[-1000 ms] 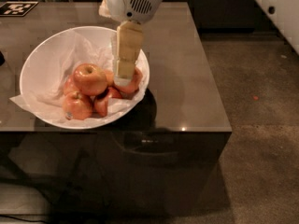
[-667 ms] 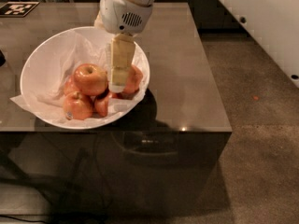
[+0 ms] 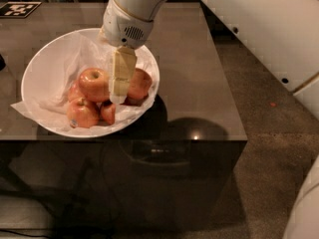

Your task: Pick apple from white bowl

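The white bowl (image 3: 42, 66) sits on the left part of a dark table, lined with crumpled white paper (image 3: 30, 106). Several red-yellow apples lie in its near right half: a top one (image 3: 93, 83), one to the right (image 3: 140, 82), a front one (image 3: 81, 112) and a small one (image 3: 107, 112). My gripper (image 3: 117, 97) hangs from the white wrist (image 3: 127, 26) and reaches down into the bowl. It sits between the top apple and the right apple and partly hides both.
The dark glossy table (image 3: 199, 83) ends at a front edge just below the bowl and a right edge near the brown floor (image 3: 269, 133). A black-and-white marker tag (image 3: 19, 9) lies at the back left. White robot body panels (image 3: 269, 39) fill the upper right.
The arm has swung left and lower. The gripper has moved from over the right apple down into the gap between the top apple and the right apple.
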You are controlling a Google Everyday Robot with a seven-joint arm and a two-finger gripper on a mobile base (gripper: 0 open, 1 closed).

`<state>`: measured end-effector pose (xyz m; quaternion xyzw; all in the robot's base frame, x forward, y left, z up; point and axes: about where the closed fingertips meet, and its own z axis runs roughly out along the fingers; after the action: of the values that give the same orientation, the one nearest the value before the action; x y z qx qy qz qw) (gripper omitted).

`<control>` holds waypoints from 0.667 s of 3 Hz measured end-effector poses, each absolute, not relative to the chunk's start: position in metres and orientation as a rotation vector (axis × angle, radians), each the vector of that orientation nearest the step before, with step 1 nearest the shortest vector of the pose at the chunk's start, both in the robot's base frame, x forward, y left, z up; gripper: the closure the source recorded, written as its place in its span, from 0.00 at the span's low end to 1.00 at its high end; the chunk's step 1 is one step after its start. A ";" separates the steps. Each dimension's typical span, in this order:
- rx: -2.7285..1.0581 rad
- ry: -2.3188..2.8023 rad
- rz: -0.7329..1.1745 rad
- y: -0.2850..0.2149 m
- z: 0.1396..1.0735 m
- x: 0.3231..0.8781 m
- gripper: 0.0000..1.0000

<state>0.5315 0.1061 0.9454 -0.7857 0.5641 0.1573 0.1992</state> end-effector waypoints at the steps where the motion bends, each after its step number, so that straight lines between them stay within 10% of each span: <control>1: -2.204 1.563 0.462 0.116 0.944 0.531 0.00; 2: -2.196 1.598 0.462 0.112 0.942 0.531 0.00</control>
<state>0.5313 0.1117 0.9425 -0.7822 0.5694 0.1645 0.1921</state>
